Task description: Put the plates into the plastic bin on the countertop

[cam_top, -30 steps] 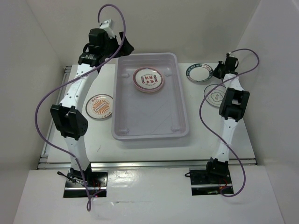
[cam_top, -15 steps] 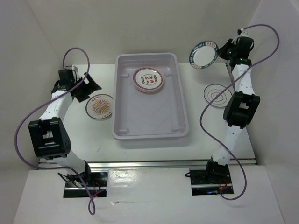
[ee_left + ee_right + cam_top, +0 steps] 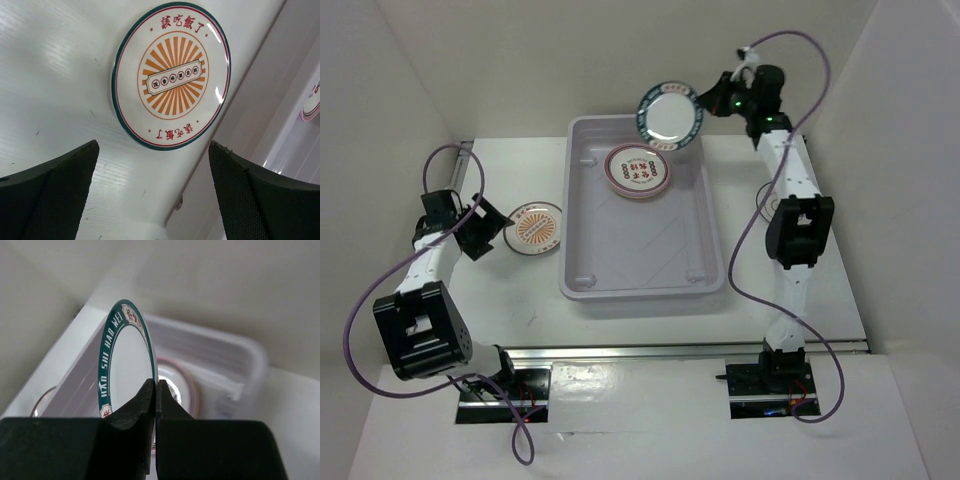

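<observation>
Swung across from the right, the right fingers (image 3: 155,390) grip a green-rimmed plate (image 3: 127,365) by its edge, the bin (image 3: 705,230) and its stacked plates (image 3: 638,170) below them. Left fingers (image 3: 492,226), wide open and empty, have dropped toward the sunburst plate (image 3: 171,75) just ahead; it awaits binning.

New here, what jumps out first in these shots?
The right gripper pinches a green-rimmed plate by its edge, up in the air at the far end of the plastic bin, in which a red-marked plate lies. Left of the bin, the open left gripper faces a sunburst plate on the countertop.
</observation>
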